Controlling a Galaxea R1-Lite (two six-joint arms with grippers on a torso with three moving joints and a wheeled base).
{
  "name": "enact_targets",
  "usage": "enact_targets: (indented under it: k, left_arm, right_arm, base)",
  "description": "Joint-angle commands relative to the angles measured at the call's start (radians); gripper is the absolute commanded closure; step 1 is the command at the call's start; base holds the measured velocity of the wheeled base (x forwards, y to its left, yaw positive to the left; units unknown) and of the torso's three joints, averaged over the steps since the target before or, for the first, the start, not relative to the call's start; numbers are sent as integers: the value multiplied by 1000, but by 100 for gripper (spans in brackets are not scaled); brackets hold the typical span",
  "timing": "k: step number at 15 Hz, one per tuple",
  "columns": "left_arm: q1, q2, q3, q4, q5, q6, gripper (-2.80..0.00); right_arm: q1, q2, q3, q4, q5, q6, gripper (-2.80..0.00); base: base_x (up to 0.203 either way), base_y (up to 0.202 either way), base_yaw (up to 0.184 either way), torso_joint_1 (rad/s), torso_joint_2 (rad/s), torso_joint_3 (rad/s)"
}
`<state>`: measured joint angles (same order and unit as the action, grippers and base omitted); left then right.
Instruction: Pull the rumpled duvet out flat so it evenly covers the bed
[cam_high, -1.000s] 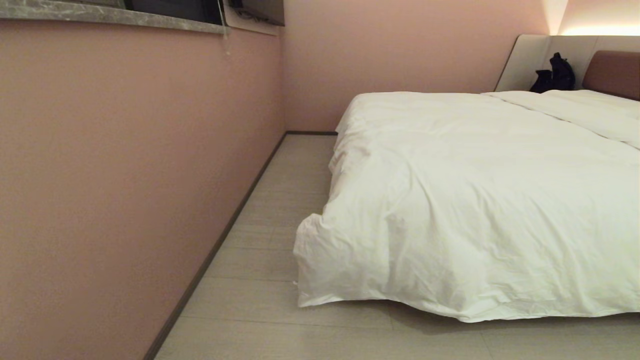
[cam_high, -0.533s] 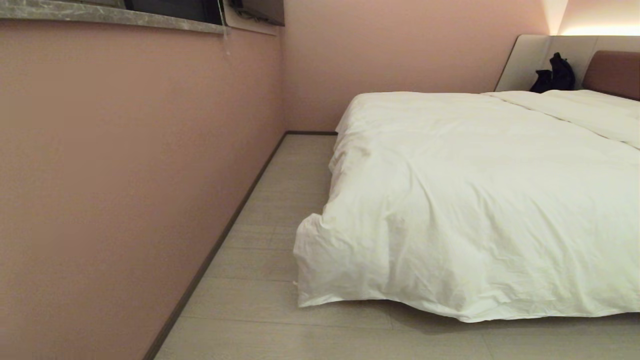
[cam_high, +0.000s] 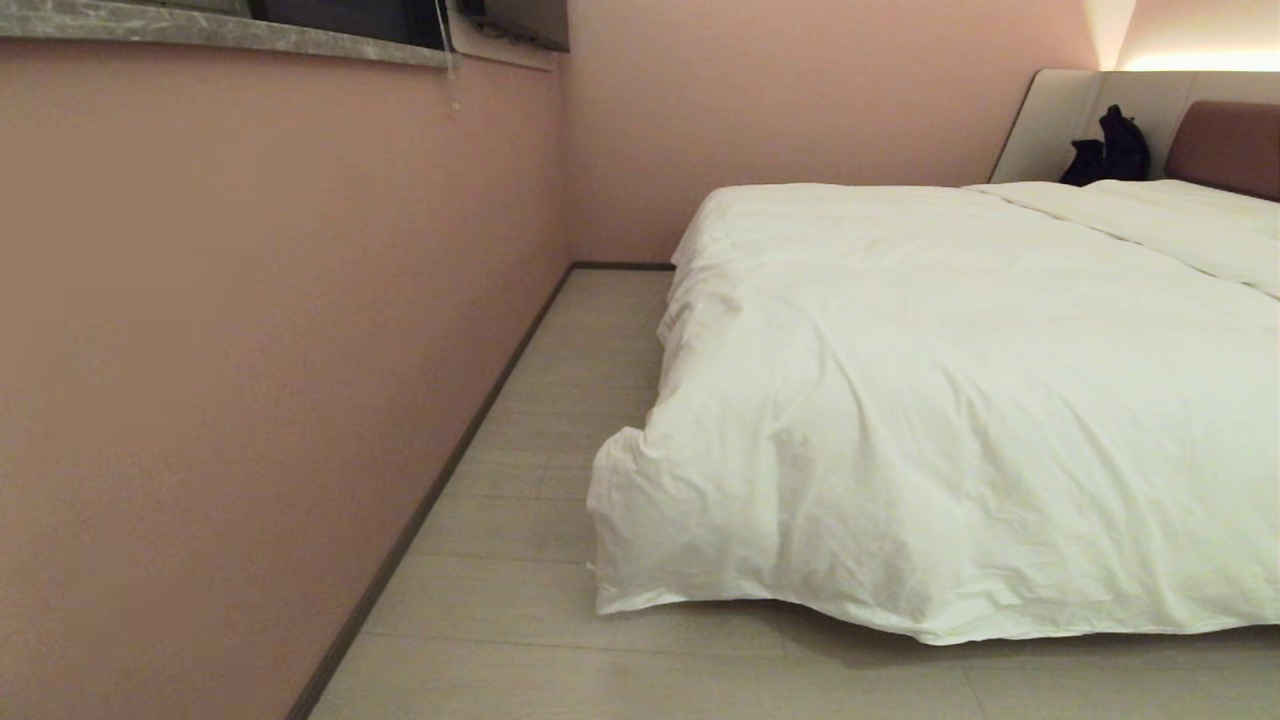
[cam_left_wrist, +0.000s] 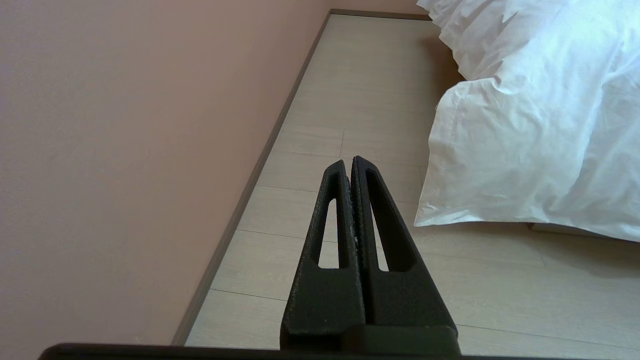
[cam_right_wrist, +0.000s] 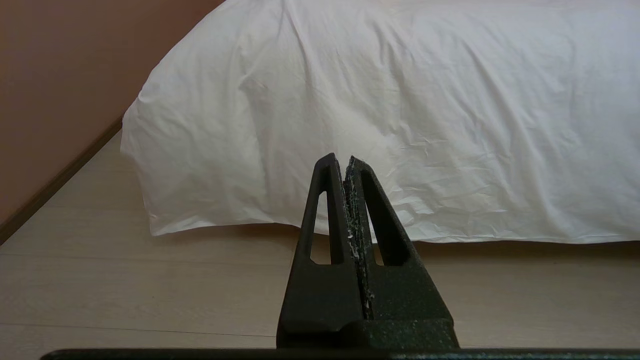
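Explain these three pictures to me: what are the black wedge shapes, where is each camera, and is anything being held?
One picture comes from a camera on the robot's head, the other two from cameras on its wrists. The black wedges are its pincers: the left end effector and the right end effector, both shut, holding nothing, poised above the pale wood-look floor. Ahead stands the low bed with the brown padded headboard, covered by the puffy white duvet, which drapes almost to the floor. A dark bag-like object sits at the bed's head. A pink wall runs along the left.
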<state>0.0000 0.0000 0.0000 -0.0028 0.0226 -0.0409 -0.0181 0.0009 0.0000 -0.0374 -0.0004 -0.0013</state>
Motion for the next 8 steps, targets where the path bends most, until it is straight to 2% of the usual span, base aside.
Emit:
enact_targets:
  k: [1,8]
  left_arm:
    - [0,0,0,0,0,-2,0]
    - [0,0,0,0,0,-1,0]
  right_arm:
    - [0,1,0,-1,0,0,0]
    - [0,1,0,-1,0,0,0]
  base:
    - [0,0,0,0,0,0]
    - [0,0,0,0,0,0]
